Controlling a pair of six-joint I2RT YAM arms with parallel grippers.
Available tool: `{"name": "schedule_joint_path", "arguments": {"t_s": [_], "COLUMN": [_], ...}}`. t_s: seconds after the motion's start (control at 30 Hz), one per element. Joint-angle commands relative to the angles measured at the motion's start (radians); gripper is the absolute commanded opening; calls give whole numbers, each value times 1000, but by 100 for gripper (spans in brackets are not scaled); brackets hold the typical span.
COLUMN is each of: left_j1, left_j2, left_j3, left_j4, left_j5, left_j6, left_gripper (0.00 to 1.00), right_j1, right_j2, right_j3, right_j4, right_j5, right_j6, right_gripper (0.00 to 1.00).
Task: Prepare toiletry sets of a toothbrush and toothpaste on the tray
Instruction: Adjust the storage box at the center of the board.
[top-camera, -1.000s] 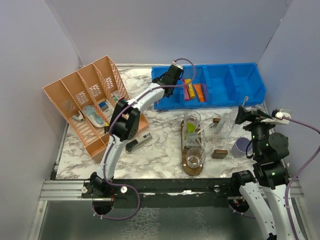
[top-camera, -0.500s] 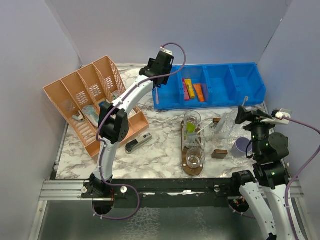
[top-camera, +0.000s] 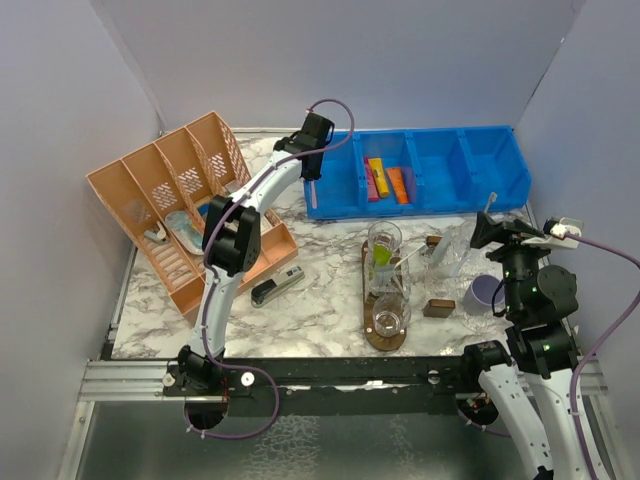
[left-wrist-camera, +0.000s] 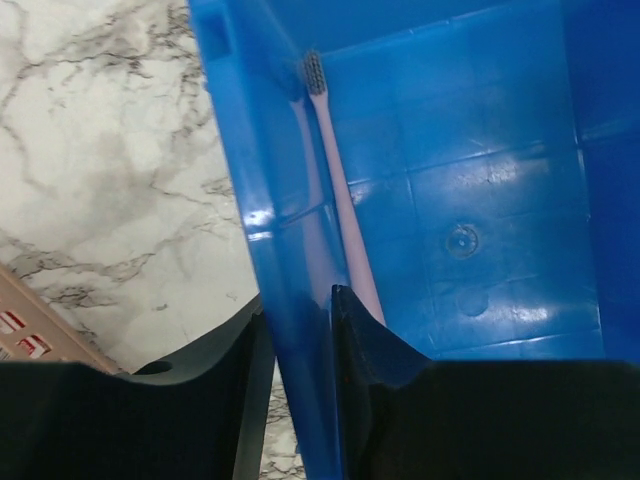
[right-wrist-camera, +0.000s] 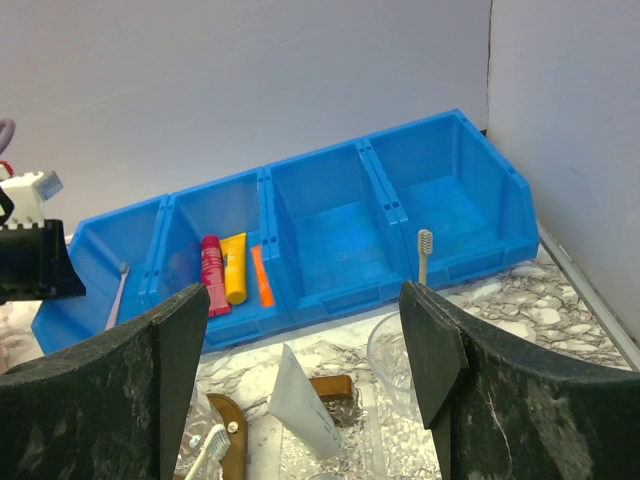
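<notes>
The tray (top-camera: 368, 300) lies mid-table and carries two clear tumblers; the far one (top-camera: 384, 238) holds a lime green tube (top-camera: 380, 256) and a toothbrush. My left gripper (top-camera: 311, 160) hangs over the left wall of the blue bin (top-camera: 450, 165). In the left wrist view its jaws (left-wrist-camera: 295, 300) stand a narrow gap apart with the bin wall showing between them. A pink toothbrush (left-wrist-camera: 335, 180) lies inside the bin and passes behind the right finger. My right gripper (right-wrist-camera: 305, 300) is wide open and empty, facing a tumbler with a toothbrush (right-wrist-camera: 424, 255) and a white tube (right-wrist-camera: 305, 400).
An orange divided basket (top-camera: 180, 210) stands at the left. Red, yellow and orange tubes (top-camera: 385, 182) lie in the bin. A dark stapler-like object (top-camera: 277, 287), two small brown blocks (top-camera: 438, 308) and a purple cup (top-camera: 485, 293) sit on the marble table.
My left gripper has moved left, from inside the bin's first compartment to over its left wall. The right arm has not moved.
</notes>
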Motion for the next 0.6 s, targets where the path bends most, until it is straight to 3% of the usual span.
{"name": "schedule_joint_path", "arguments": {"t_s": [0.0,0.2,0.57], "left_j1": [5,5,-40], "left_j2": [26,-7,-94], "left_j3": [26,61,121], "left_j4": [-40,-40,-26], "left_j5": [30,-14,-124], "left_j6": [-6,14,74], "left_gripper": [24,1,0], "right_j1": [6,7,6], "right_j2": [-3,-5,-1], "right_j3": [-8,-10,-12], "right_j4": [14,16,17], "right_j5": [9,6,5], "right_j6": [6,6,7], "right_gripper": [77,77,77]}}
